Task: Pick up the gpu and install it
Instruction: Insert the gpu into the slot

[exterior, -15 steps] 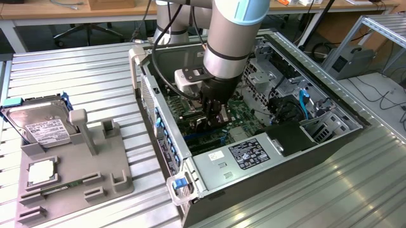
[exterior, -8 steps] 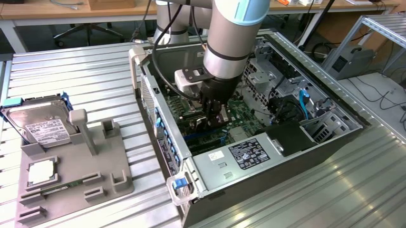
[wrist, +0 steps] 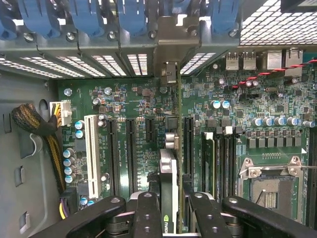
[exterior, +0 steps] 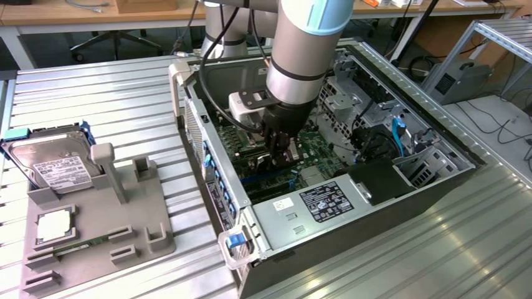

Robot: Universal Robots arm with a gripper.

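The gpu [wrist: 168, 183] is seen edge-on in the wrist view, a thin card with a dark face running from between my fingers [wrist: 147, 213] towards the case's rear slot openings. Its metal end bracket [wrist: 168, 74] stands at one of those openings. My gripper [wrist: 171, 210] is shut on the card from both sides, low over the green motherboard [wrist: 138, 104] and in line with its long black slots. In the exterior view my gripper [exterior: 281, 148] reaches down inside the open computer case [exterior: 465, 162], with the gpu [exterior: 287, 161] just below it over the board.
A grey fixture [exterior: 124, 218] on the exterior view's left holds a silver hard drive [exterior: 54, 165], a processor [exterior: 54, 225] and a green memory stick [exterior: 83, 243]. Inside the case are a power supply [exterior: 320, 202], blue slot latches [wrist: 84, 15], a white slot [wrist: 91, 153], the processor socket [wrist: 270, 186] and cable bundles [wrist: 34, 124].
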